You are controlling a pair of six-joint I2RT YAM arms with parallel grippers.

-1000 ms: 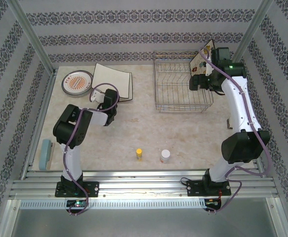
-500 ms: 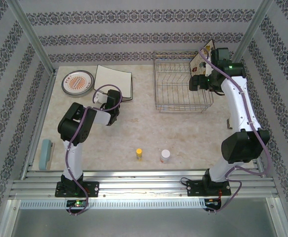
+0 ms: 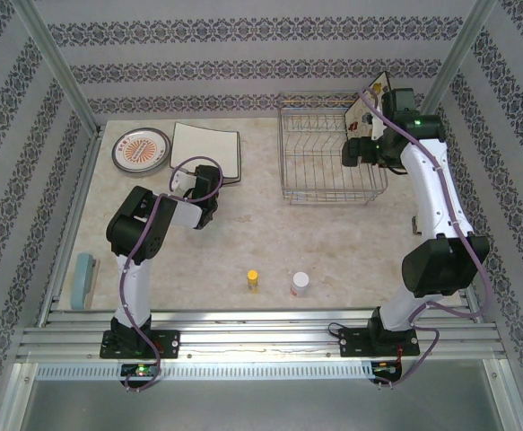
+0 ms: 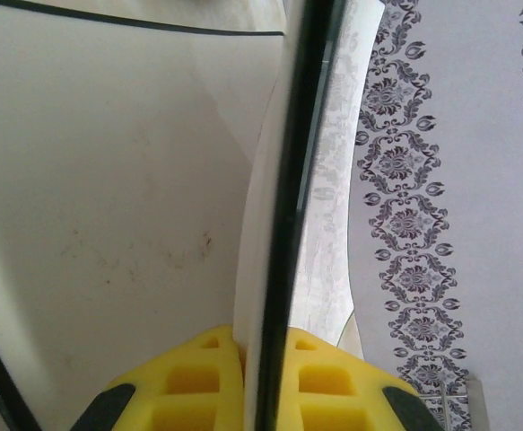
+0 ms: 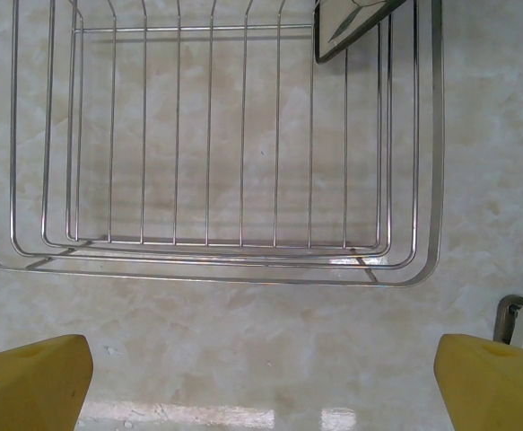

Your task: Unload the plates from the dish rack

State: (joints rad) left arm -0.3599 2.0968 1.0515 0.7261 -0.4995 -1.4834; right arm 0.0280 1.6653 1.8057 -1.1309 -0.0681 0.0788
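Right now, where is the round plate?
In the top view, the round plate lies flat on the table in its far left corner, just left of the square plate and well left of the rack.

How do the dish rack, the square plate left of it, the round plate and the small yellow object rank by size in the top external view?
Largest to smallest:
1. dish rack
2. square plate
3. round plate, somewhat smaller
4. yellow object, by far the smallest
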